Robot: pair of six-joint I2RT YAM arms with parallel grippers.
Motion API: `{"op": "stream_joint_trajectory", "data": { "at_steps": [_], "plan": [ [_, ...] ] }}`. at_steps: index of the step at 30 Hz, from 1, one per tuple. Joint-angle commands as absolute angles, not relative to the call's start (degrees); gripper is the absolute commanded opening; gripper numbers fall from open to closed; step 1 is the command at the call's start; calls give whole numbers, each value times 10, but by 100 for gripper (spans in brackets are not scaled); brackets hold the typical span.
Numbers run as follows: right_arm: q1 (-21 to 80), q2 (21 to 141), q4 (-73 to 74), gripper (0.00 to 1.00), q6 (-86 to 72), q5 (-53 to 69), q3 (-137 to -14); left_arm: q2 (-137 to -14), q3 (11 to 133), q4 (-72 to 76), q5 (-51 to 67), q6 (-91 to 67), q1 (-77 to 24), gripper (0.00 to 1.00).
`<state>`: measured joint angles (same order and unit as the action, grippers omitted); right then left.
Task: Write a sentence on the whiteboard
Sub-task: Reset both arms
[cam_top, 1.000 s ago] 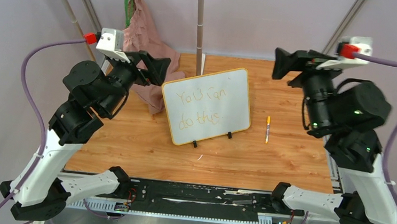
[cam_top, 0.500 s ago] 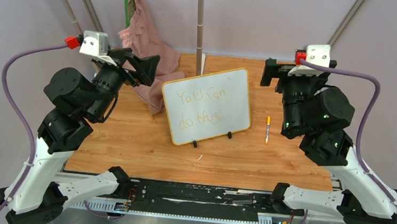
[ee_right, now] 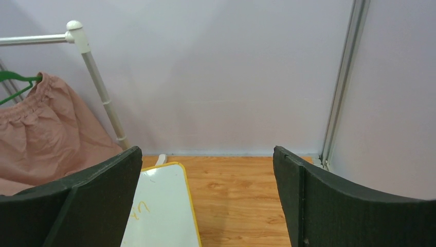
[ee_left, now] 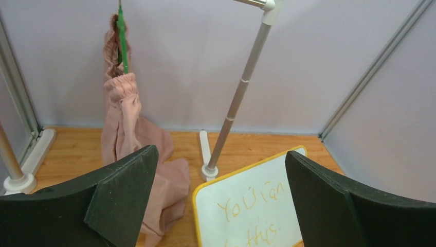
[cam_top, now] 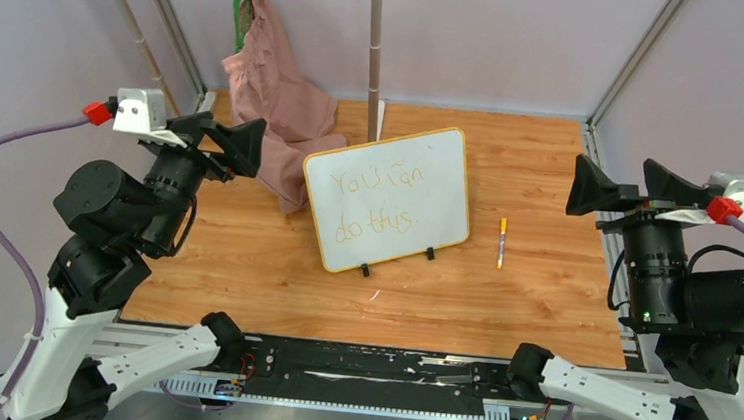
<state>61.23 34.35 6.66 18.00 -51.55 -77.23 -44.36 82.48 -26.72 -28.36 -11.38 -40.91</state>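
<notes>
Top view: left gripper [cam_top: 215, 138] and right gripper [cam_top: 630, 190] gape empty, the whiteboard [cam_top: 389, 196] with its sentence [cam_top: 379, 203] between them. Left wrist: whiteboard [ee_left: 252, 216] low between fingers [ee_left: 123, 200]; a lunge could topple it. Right wrist: whiteboard [ee_right: 162, 206] by left finger [ee_right: 77, 206]; brushing would smear the sentence.

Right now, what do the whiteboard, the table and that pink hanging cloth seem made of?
Whiteboard: glossy white panel, sheen visible; yellow-orange rim, likely plastic. Table: wood or wood-look laminate, grain showing. Pink cloth: soft matte fabric, gathered into folds.
</notes>
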Motion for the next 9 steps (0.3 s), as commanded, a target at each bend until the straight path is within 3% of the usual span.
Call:
{"op": "stream_joint_trajectory", "data": {
  "at_steps": [1, 9],
  "plan": [
    [617, 332, 70, 100, 174, -456, -737, -437, 828, -257, -300, -122, -413, 100],
    [617, 334, 56, 100, 159, -459, -707, -432, 820, -256, -312, -123, -413, 100]
  ]
}}
